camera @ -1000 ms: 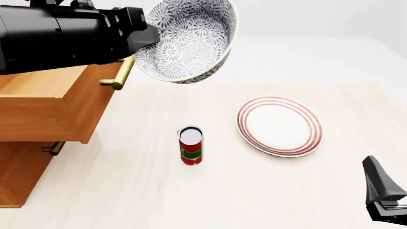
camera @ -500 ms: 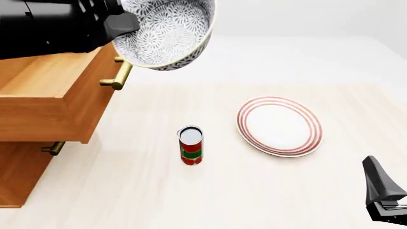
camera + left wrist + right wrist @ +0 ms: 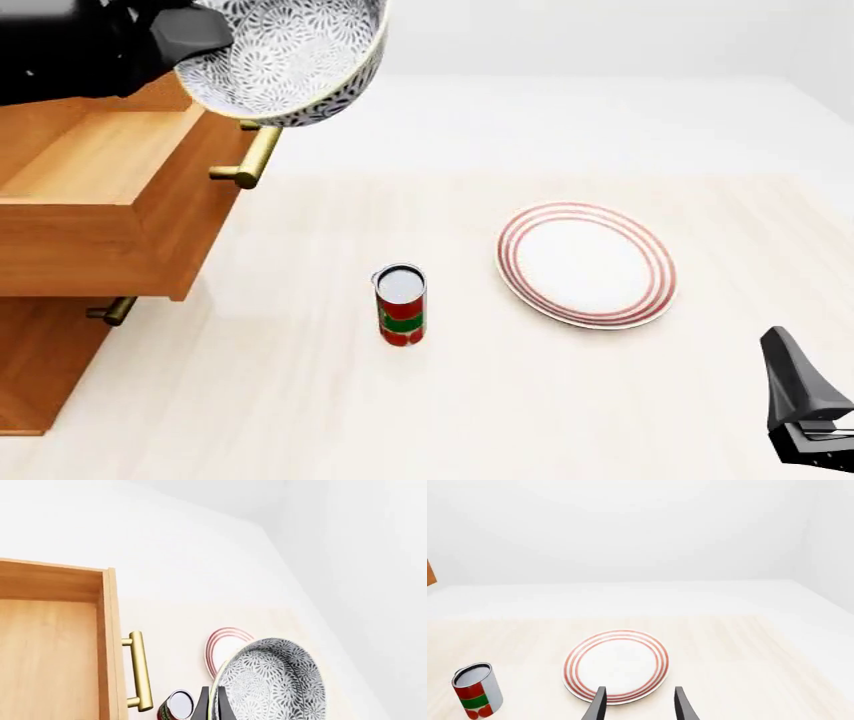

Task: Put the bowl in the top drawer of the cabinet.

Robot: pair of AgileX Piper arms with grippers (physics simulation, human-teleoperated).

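The left pincer (image 3: 212, 706) is clamped on the rim of the bowl (image 3: 287, 55), one finger inside the rim and one outside (seen from the left wrist); the bowl is held in the air, tilted so its patterned inside faces out toward the room; in the front view it hangs above the front corner of the top drawer (image 3: 100, 200), over the handle (image 3: 248, 158), partly beyond the drawer's front board and not yet inside it; the bowl touches nothing but the pincer.

The top drawer stands pulled out of the cabinet (image 3: 40, 360), its bare wooden floor open to view; the lower drawer (image 3: 67, 330) is shut, only the end of its brass handle showing beneath the upper one.

On the worktop (image 3: 400, 420) a red-and-green can (image 3: 400, 305) stands upright, well apart from the cabinet; a plate (image 3: 586, 265) with red rings lies flat to the can's right, near it but not touching.

The right pincer (image 3: 638, 705) rests low at the near right edge of the worktop, fingers apart and holding nothing; from its wrist camera the plate sits just ahead between the fingertips, the can off to one side.
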